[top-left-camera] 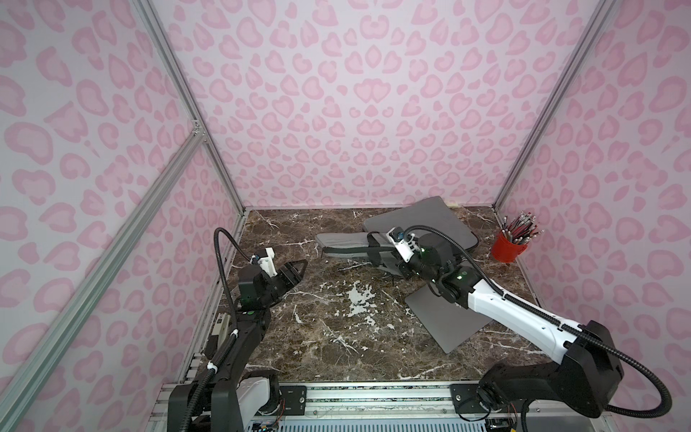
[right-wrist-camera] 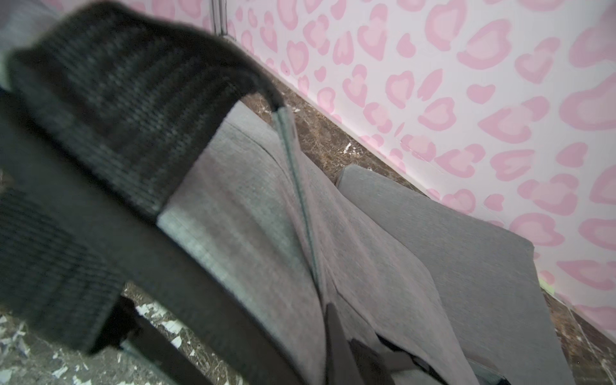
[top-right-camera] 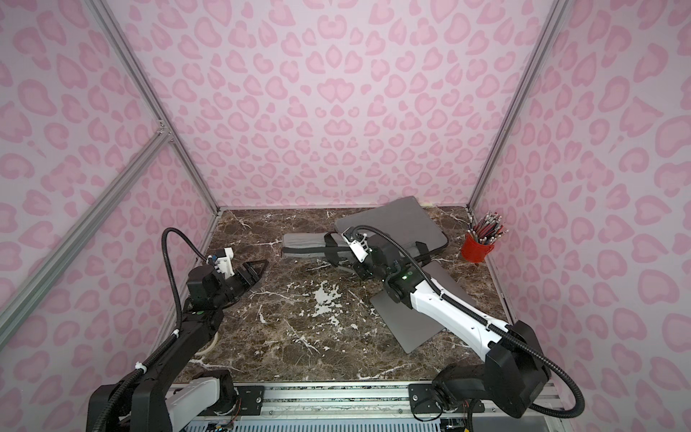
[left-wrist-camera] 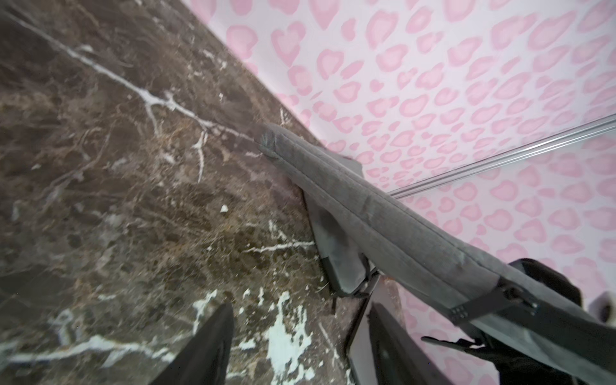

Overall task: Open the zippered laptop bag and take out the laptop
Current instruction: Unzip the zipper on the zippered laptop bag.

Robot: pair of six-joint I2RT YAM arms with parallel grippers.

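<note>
The grey fabric laptop bag (top-left-camera: 344,245) (top-right-camera: 306,245) lies at the back of the marble table (top-left-camera: 336,336). Its near part is raised, and a flat grey part (top-left-camera: 422,220) rests behind it by the back wall. My right gripper (top-left-camera: 377,254) (right-wrist-camera: 336,350) is shut on the bag's fabric beside the zipper seam (right-wrist-camera: 300,200), under the black webbing handle (right-wrist-camera: 116,110). The grey laptop (top-left-camera: 441,321) (top-right-camera: 411,321) lies flat on the table outside the bag, partly under my right arm. My left gripper (top-left-camera: 299,267) (left-wrist-camera: 300,350) hangs open and empty to the left, above the marble.
A red cup of pencils (top-left-camera: 508,248) (top-right-camera: 476,248) stands at the back right corner. Pink patterned walls close in the table on three sides. In the left wrist view a corner of the laptop (left-wrist-camera: 358,353) shows beside one finger.
</note>
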